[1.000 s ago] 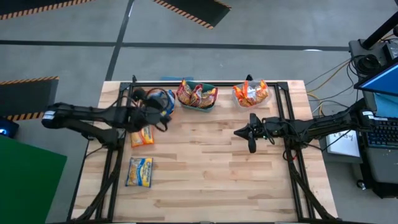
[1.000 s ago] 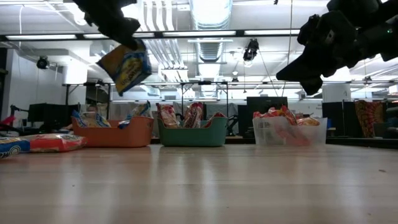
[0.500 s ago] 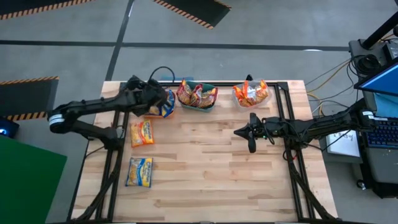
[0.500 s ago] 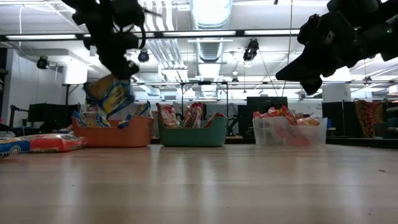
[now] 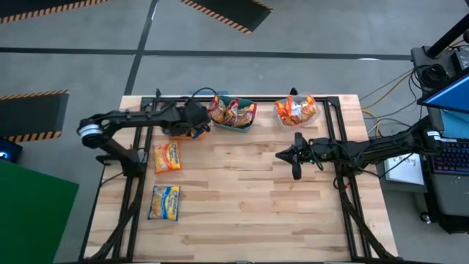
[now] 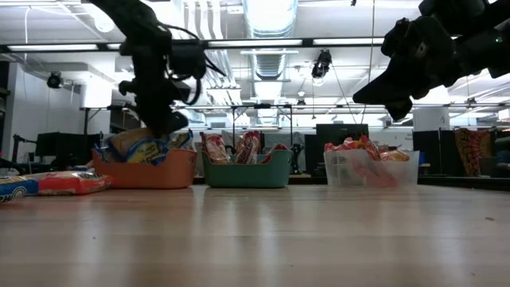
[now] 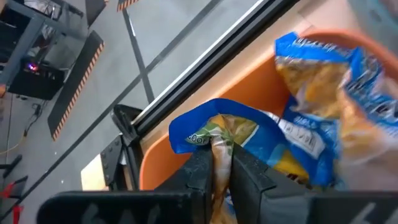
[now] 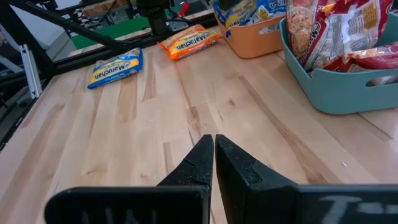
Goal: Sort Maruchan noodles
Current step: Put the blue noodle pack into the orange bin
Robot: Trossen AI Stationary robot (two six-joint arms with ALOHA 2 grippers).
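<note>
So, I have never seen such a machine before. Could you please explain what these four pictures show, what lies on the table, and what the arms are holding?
It is a robot with two dark arms at a wooden table, each ending in a two-finger gripper. One camera looks straight down, one sits at table height, and one rides on each wrist. At the back stand three bins: the orange bin, the green bin and the clear bin, all holding noodle packets. Two packets lie loose on the table: an orange-red packet and a blue-and-yellow packet. The left gripper is over the orange bin, its fingers pinching another blue-and-yellow packet that hangs into the bin. The right gripper waits above the table's middle, shut and holding nothing.
</note>
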